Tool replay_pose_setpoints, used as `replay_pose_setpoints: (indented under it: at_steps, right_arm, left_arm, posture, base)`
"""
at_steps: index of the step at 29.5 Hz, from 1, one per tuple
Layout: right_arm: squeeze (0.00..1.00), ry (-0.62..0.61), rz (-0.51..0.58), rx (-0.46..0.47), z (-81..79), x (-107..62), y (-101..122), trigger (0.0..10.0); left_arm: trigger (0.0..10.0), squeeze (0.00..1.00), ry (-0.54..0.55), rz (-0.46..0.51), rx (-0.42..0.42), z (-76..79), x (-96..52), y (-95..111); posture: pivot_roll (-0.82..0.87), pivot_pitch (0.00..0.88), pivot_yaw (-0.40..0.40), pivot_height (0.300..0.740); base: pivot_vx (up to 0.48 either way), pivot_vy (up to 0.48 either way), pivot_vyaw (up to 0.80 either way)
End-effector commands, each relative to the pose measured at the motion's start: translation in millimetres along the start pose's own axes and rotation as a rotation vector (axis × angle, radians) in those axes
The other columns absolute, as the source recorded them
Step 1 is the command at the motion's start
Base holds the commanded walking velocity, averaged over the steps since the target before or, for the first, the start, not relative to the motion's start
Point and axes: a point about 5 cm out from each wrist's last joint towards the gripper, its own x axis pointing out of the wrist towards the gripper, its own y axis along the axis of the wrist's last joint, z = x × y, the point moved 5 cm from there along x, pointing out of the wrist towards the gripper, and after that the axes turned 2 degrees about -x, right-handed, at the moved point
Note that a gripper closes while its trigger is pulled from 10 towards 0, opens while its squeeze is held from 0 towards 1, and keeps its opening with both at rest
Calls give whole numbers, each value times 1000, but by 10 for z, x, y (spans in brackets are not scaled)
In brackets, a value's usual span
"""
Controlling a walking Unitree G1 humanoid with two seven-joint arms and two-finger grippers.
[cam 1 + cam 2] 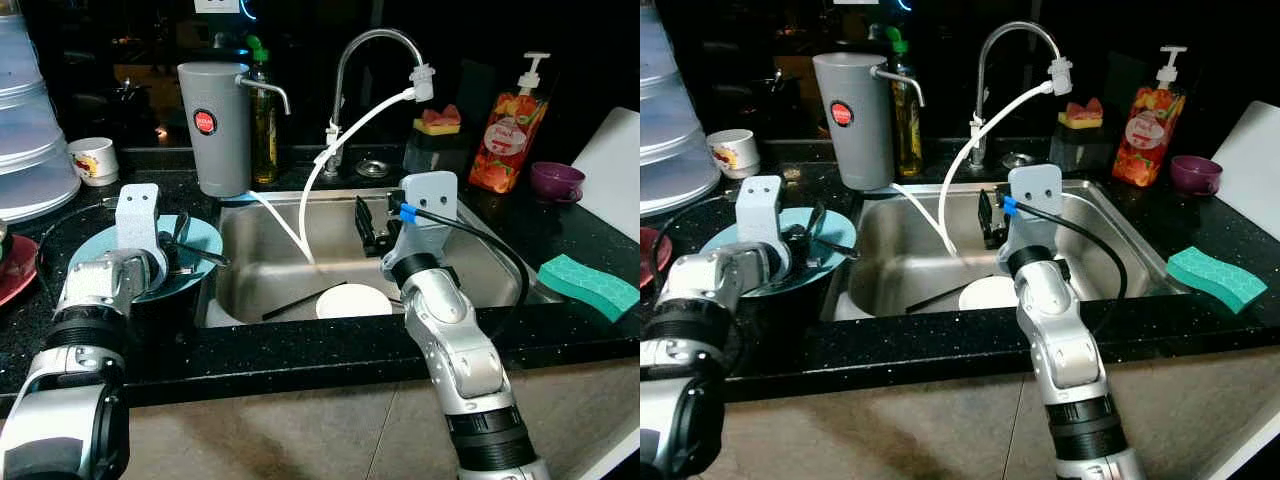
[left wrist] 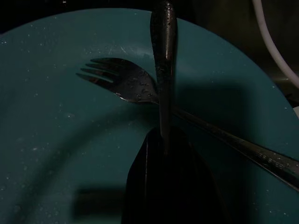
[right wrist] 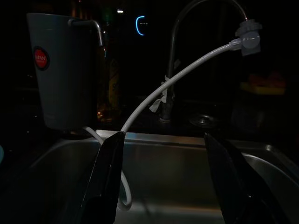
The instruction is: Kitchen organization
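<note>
A teal plate (image 1: 205, 238) rests on the black counter left of the sink (image 1: 480, 245). A wet metal fork (image 2: 122, 84) lies on it. My left gripper (image 2: 163, 151) hovers low over the plate, shut on a second dark metal utensil (image 2: 163, 56) whose handle crosses above the fork. Its working end is hidden between the fingers. My right gripper (image 1: 368, 225) hangs over the middle of the sink, its jaws open and empty, pointing toward the faucet (image 3: 180, 28). A white plate (image 1: 352, 300) and a thin black stick (image 1: 300, 300) lie on the sink floor.
A white hose (image 1: 340, 140) runs from the faucet spout into the basin. Behind stand a grey filter jug (image 1: 213, 130), an oil bottle (image 1: 264, 115), a soap bottle (image 1: 508, 130) and a purple cup (image 1: 556, 181). A green sponge (image 1: 588, 285) lies right; a white mug (image 1: 95, 160) and red plate (image 1: 15, 270) left.
</note>
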Motion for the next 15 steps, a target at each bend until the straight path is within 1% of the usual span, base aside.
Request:
replay_pose_setpoints:
  at_steps: [1,3,5,6,7,8,10,15]
  right_arm:
    - [0,-12,7,9,32,0,34,10000]
    - [0,-12,8,10,29,3,36,10000]
    - [0,-11,11,12,26,11,47,10000]
    - [0,-11,13,13,27,16,54,10000]
    - [0,-11,13,13,27,16,54,10000]
    - [0,-12,14,14,29,20,58,10000]
    - [0,-12,15,16,30,25,60,10000]
    - [0,-12,16,20,25,30,61,10000]
  left_arm:
    - [0,0,40,-7,22,-93,-2,-26]
    - [0,0,50,11,34,-106,-7,15]
    - [0,0,74,82,59,-127,-36,165]
    - [7569,0,114,130,95,-164,-70,274]
    - [7569,0,114,130,95,-164,-70,274]
    - [10000,0,143,167,116,-189,-100,356]
    - [10000,0,187,205,146,-235,-142,447]
    - [10000,0,185,192,146,-247,-141,423]
  posture:
    - [85,116,-13,740]
    - [85,113,-14,740]
    - [87,110,-15,740]
    - [87,107,-16,740]
    - [87,107,-16,740]
    - [89,105,-17,740]
    - [90,103,-17,740]
    - [92,98,-16,740]
  base:
    - [0,0,0]
    - [0,0,0]
    - [0,0,0]
    - [0,0,0]
    - [0,0,0]
    - [0,0,0]
    - [0,0,0]
    - [0,0,0]
